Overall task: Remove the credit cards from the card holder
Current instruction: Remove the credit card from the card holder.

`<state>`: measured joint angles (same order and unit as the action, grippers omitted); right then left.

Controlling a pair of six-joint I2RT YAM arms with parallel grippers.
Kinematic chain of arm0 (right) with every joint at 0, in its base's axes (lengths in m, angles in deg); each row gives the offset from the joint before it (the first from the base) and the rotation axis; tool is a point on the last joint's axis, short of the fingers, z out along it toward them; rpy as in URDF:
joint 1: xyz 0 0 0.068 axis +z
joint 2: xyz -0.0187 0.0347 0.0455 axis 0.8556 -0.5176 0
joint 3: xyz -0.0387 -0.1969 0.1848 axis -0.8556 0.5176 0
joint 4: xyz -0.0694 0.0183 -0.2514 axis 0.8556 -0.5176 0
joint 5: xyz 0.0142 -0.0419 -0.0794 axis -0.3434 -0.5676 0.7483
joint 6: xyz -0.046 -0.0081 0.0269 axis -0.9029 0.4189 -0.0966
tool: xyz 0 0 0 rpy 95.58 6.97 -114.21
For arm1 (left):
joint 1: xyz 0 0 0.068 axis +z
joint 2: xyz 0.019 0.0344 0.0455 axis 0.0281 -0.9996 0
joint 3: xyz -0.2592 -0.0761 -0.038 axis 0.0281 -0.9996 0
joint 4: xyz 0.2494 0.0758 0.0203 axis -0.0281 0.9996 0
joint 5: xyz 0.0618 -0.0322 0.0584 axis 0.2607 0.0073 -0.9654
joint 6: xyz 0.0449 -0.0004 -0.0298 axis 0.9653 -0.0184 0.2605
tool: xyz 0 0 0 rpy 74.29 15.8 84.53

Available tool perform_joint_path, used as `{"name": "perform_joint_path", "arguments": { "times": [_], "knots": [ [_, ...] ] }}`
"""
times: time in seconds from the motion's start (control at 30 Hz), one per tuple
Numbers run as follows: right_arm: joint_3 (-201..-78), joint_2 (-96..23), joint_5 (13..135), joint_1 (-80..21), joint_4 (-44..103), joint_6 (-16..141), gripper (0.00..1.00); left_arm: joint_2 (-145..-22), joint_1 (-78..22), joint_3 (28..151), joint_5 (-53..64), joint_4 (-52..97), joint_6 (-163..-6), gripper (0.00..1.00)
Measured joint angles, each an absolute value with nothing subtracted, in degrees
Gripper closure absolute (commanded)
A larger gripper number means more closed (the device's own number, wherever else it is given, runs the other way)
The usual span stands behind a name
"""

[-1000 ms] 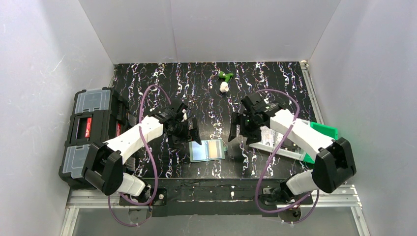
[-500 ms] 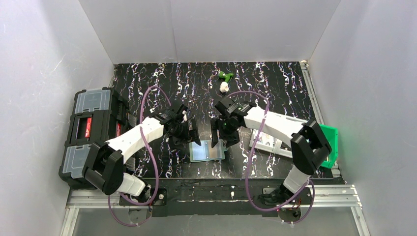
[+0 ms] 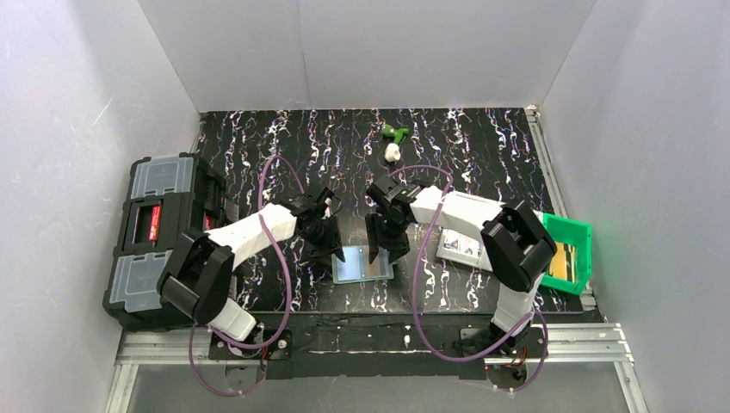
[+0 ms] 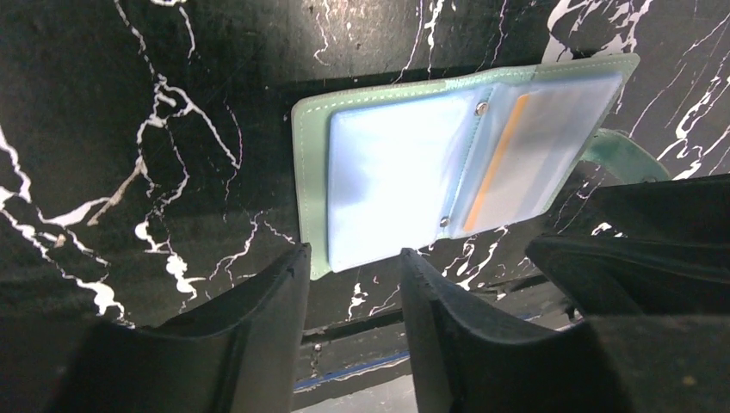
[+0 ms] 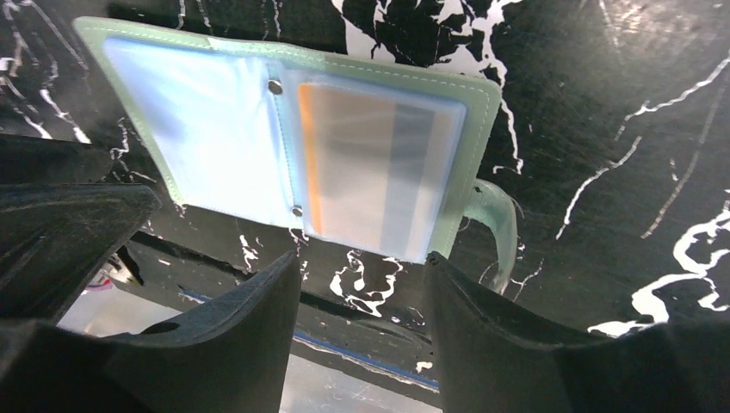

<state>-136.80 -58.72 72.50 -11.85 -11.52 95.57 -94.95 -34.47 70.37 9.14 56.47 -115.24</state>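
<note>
We see the card holder (image 3: 362, 263) lying opened flat on the dark marbled desk (image 3: 482, 146), near the front edge and between the two arms; its clear inner sleeves face up. In the right wrist view one sleeve holds a credit card (image 5: 370, 168) with an orange stripe along one edge and a grey band; the other sleeve looks pale, and we cannot tell whether anything is in it; a small snap tab (image 5: 497, 215) sticks out from the card side. The left fingers (image 3: 332, 243) stand at the holder's far left corner, parted by a narrow gap with nothing between them; the right fingers (image 3: 384, 243) stand over its right half, likewise parted and gripping nothing; we cannot tell whether either pair touches the holder. A black toolbox (image 3: 159, 228) sits at the left side; a white tray (image 3: 460, 248) and a green bin (image 3: 575, 245) lie to the right; a small green and white object (image 3: 393, 142) lies toward the back.
</note>
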Motion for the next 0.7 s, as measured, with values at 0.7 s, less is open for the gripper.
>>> {"name": "perform_joint_path", "arguments": {
  "times": [0.7],
  "knots": [
    [-130.3,-60.8,62.8,-15.7,-1.8,98.7,0.26,-102.2,-34.3,70.2,10.0,52.7,-116.0,0.87]
  ]
}}
